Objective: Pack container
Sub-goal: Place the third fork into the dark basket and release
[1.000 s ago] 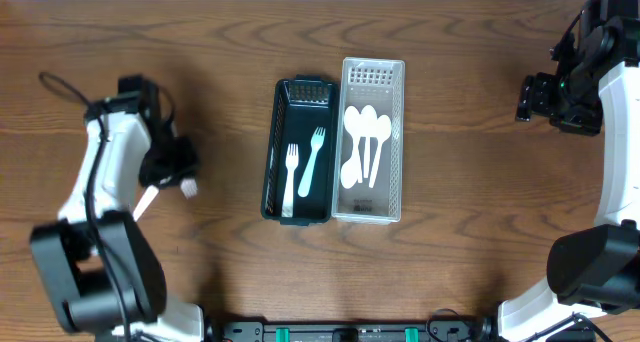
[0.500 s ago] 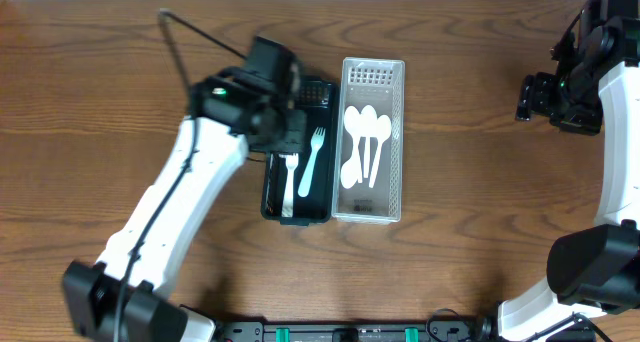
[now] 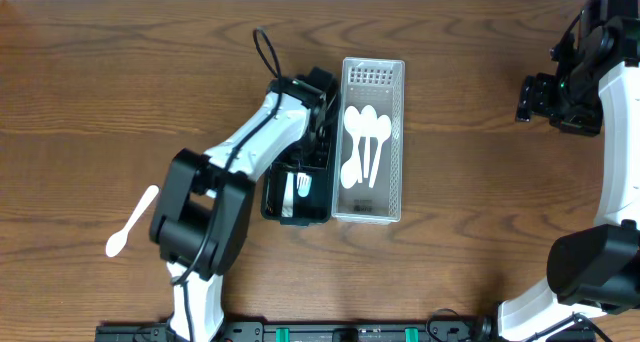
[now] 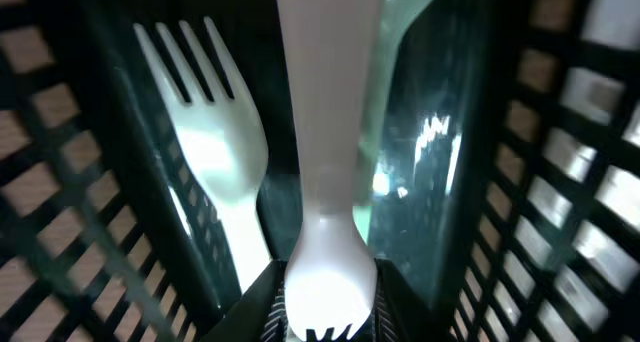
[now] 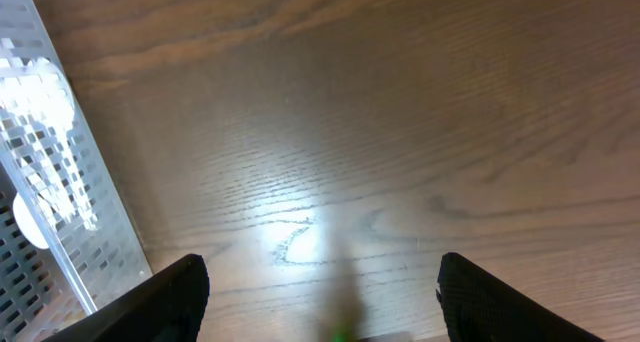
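Note:
My left gripper (image 3: 305,170) reaches down into the dark green basket (image 3: 296,218) in the middle of the table. In the left wrist view it (image 4: 328,320) is shut on the head of a white fork (image 4: 325,132), whose handle points away along the basket floor. A second white fork (image 4: 215,142) lies to its left and a pale green fork (image 4: 405,102) to its right. The clear tray (image 3: 394,142) beside the basket holds several white spoons (image 3: 362,142). My right gripper (image 3: 533,97) is open and empty over bare wood at the far right (image 5: 325,312).
A loose white spoon (image 3: 133,222) lies on the table at the front left. The clear tray's end shows at the left edge of the right wrist view (image 5: 50,182). The basket's lattice wall (image 4: 570,182) closes in on both sides of my left gripper.
My left arm has swung from the left side of the table to the basket, carrying the white fork into it. The loose spoon stays behind. The right arm has not moved.

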`<control>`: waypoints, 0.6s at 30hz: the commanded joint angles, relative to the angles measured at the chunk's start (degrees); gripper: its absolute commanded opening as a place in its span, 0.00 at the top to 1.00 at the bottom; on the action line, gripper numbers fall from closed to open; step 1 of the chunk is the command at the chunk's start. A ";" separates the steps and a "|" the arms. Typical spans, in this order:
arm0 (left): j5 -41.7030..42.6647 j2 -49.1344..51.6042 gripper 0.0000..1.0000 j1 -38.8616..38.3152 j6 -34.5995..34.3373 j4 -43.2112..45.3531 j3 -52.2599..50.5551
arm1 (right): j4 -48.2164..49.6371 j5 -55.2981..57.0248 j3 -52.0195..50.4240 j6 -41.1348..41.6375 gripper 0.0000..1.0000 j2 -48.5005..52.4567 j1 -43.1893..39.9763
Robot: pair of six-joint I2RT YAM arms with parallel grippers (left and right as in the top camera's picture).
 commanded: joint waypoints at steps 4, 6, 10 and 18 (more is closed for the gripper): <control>-3.39 -3.61 0.62 -0.13 4.02 -1.11 0.98 | -0.33 0.42 0.20 -0.92 0.23 0.17 0.04; -5.51 -5.77 0.62 -0.13 6.05 -1.97 1.46 | -0.28 0.39 0.20 -0.92 0.23 0.17 0.04; -10.47 -12.33 0.53 -0.13 7.45 -3.63 2.12 | -0.28 0.42 0.20 -0.92 0.23 0.17 0.04; -21.18 -31.08 0.51 2.89 5.11 -6.47 2.14 | 0.48 0.42 0.20 -0.94 0.23 0.17 0.04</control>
